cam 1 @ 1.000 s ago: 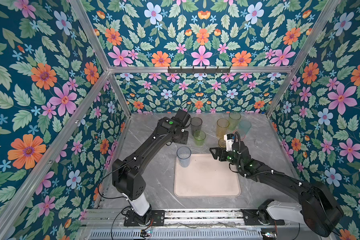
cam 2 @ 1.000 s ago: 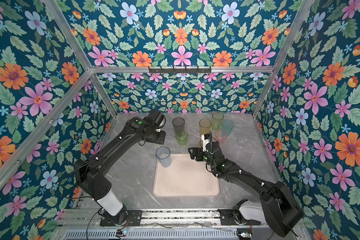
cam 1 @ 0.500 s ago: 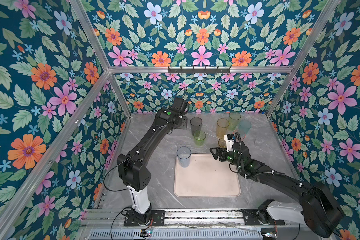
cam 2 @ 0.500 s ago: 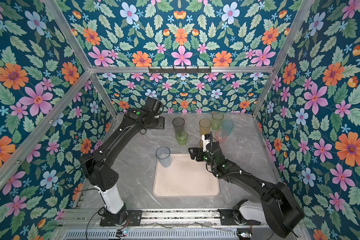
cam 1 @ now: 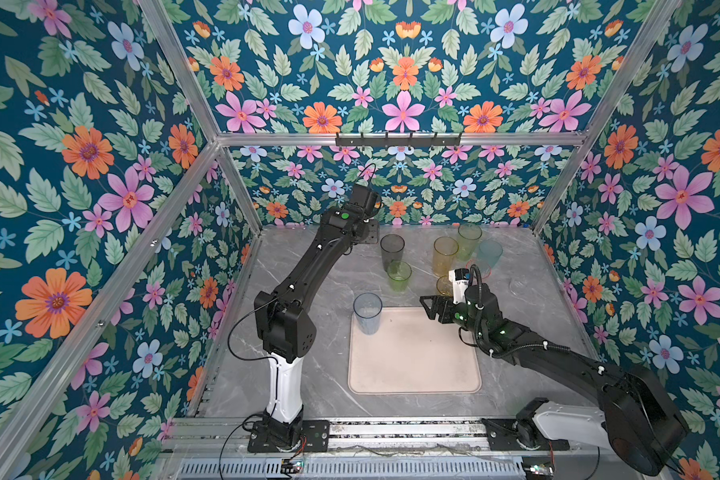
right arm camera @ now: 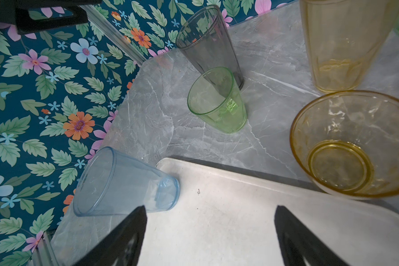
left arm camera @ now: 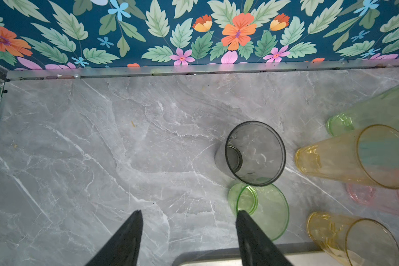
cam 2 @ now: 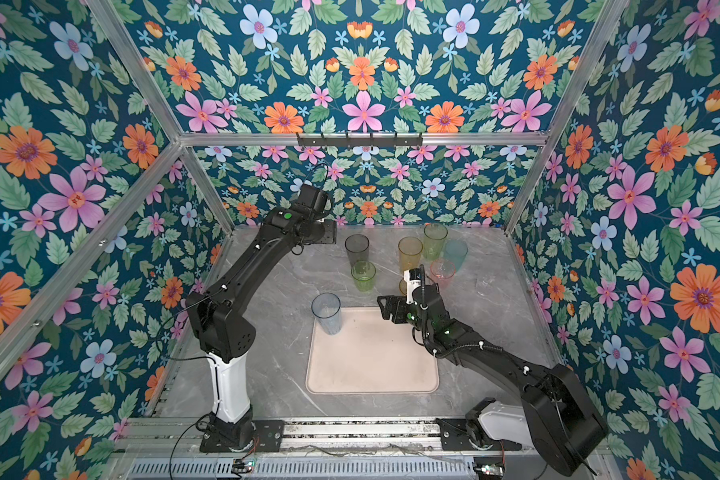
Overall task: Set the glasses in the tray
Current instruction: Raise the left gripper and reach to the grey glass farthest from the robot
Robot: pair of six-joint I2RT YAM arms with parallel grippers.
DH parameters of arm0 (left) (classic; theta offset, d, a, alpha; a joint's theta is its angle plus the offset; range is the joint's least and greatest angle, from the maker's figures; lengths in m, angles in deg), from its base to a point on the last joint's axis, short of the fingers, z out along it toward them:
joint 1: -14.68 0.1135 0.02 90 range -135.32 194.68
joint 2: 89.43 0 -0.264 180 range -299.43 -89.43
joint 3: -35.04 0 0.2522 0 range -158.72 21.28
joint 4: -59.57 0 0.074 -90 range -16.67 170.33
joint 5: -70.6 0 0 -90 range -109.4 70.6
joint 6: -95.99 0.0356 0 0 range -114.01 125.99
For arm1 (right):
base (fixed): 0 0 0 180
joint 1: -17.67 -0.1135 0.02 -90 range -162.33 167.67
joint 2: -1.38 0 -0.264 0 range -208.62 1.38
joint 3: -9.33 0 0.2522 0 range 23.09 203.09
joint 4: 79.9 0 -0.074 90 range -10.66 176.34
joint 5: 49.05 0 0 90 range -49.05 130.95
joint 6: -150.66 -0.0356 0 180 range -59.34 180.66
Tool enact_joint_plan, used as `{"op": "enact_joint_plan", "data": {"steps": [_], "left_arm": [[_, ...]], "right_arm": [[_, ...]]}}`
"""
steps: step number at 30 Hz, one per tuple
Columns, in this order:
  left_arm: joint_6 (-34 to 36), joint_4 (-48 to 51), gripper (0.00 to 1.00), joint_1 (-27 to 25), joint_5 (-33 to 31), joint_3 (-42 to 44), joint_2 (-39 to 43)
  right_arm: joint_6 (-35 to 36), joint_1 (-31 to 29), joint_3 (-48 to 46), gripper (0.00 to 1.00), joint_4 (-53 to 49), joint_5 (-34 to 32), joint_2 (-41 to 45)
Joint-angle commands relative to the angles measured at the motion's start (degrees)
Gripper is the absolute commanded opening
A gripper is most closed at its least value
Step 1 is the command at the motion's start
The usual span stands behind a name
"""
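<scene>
A blue glass [cam 1: 367, 313] stands in the tray [cam 1: 412, 374], upright with its mouth up and its long axis vertical. Its base sits in the far left corner, close to the rim, as the right wrist view confirms [right arm camera: 124, 184]. From that glass to the near rim the tray floor [right arm camera: 217, 218] lies open.

The other glasses stand upright on the worktop [cam 1: 321, 399] beyond the tray's far edge, all mouths up. On the left of the group, the grey glass [cam 1: 392, 251] and the short green glass [cam 1: 399, 276] stand just beside each other. A short amber glass [right arm camera: 352, 147] stands just past the tray's far edge. Behind it, the tall amber glass [cam 2: 410, 253], tall green glass [cam 2: 435, 241], teal glass [cam 2: 455, 253] and pink glass [cam 2: 442, 272] crowd together, with little room between them.

The right tool [right arm camera: 210, 211] hangs over the far part of the tray, near the short amber glass, with its jaws wide apart and nothing between them. The left tool [left arm camera: 189, 214] hangs over bare worktop, left of the grey glass [left arm camera: 255, 153] and near the back wall [left arm camera: 194, 34]. Its jaws are apart and hold nothing. Left of it, the worktop lies open as far as the side wall [cam 1: 233, 266].
</scene>
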Motion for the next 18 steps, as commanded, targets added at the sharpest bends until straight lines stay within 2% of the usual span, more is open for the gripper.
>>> {"op": "enact_joint_plan", "data": {"steps": [1, 9, 13, 18], "left_arm": [[0.53, -2.20, 0.68, 0.42, 0.86, -1.41, -1.65], [0.59, -6.78, 0.68, 1.12, 1.17, -1.64, -5.48], [-0.26, -6.57, 0.68, 1.09, -0.24, -3.50, -8.30], [-0.57, -6.79, 0.68, 1.05, 1.27, -6.04, -11.24]], "right_arm": [[-0.55, -0.03, -0.34, 0.88, 1.87, -0.11, 0.57], [-0.66, -0.01, -0.51, 0.88, 2.16, -0.08, 0.53], [-0.66, -0.03, -0.51, 0.88, 2.23, -0.11, 0.49], [-0.84, -0.03, -0.80, 0.88, 2.37, -0.21, 0.71]]}}
